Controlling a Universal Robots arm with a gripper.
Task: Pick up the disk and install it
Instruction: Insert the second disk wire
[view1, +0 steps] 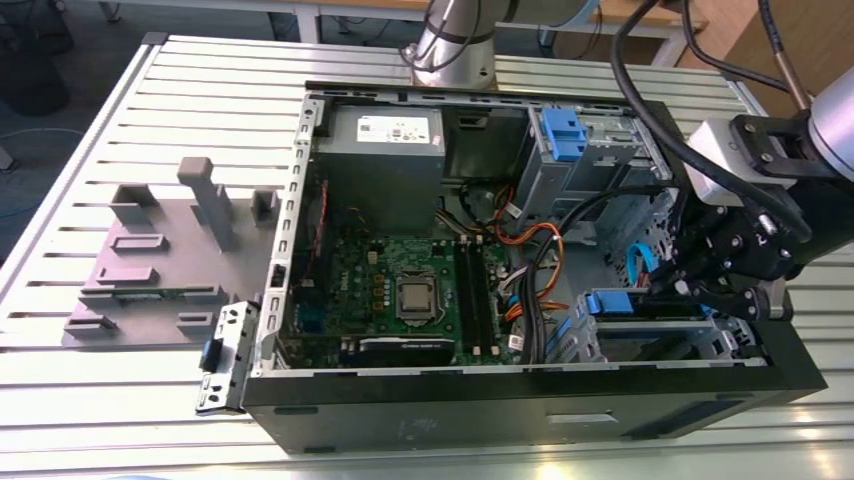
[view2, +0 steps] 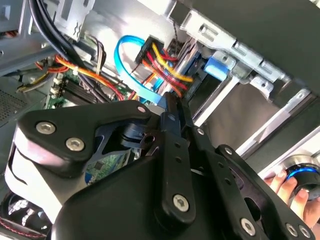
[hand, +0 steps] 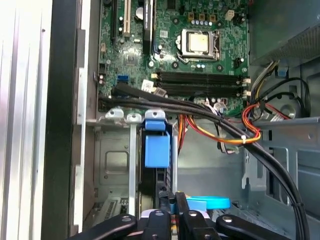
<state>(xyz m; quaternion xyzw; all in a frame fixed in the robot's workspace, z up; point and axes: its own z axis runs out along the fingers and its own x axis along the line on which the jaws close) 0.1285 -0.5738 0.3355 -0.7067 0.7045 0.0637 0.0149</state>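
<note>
The disk (view1: 617, 302) sits in the drive cage at the case's front corner, on the exterior view's right; mostly its blue plastic end shows. Both wrist views look along my fingers at that blue end (hand: 156, 150) (view2: 219, 67) between the cage's silver rails. My gripper (view1: 674, 290) reaches down into the case just beside the cage. Its black fingers are almost closed into one narrow tip (hand: 167, 182) (view2: 171, 100) that ends right at the disk's blue end. Something thin seems to be held between them.
The open case (view1: 534, 385) lies on a slatted metal table (view1: 107, 400). Inside are a green board (view1: 400, 290), a grey metal box (view1: 384, 150), another cage with blue parts (view1: 561, 135) and thick cable bundles (hand: 220, 127). A grey fixture (view1: 160, 260) stands beside the case. A hand (view2: 285, 186) shows past the case wall.
</note>
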